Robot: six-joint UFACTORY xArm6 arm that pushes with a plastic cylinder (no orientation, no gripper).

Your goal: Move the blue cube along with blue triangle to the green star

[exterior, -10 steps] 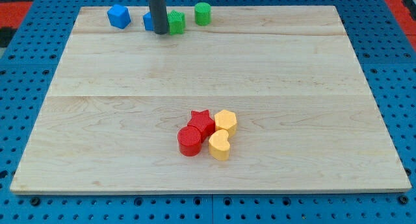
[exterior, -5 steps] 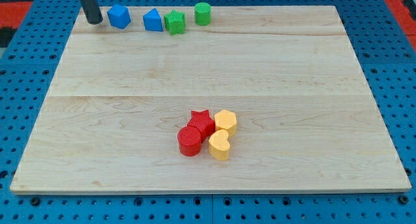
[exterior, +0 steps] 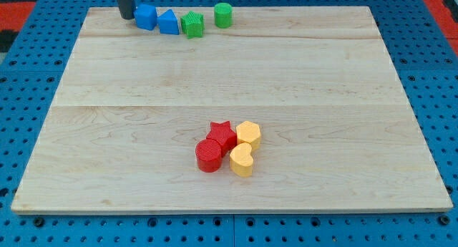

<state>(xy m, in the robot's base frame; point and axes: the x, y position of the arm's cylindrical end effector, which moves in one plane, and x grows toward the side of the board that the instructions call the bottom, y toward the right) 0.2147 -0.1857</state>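
The blue cube point(exterior: 146, 16) sits near the view's top left edge of the wooden board point(exterior: 229, 82). The blue triangle point(exterior: 169, 22) is right beside it on the right, touching or nearly so. The green star point(exterior: 192, 24) stands just right of the triangle, with a small gap between them. The three make a short row. My tip point(exterior: 127, 16) is at the cube's left side, against it or a hair away. The dark rod rises out of the view's top.
A green cylinder point(exterior: 223, 15) stands to the right of the star. Near the board's lower middle sit a red star point(exterior: 222, 134), a red cylinder point(exterior: 209, 155), a yellow hexagon point(exterior: 248, 134) and a yellow heart point(exterior: 242, 160), all clustered together.
My tip went from the triangle to the cube's far left, then moved right. The blue cube slid right, up to the triangle.
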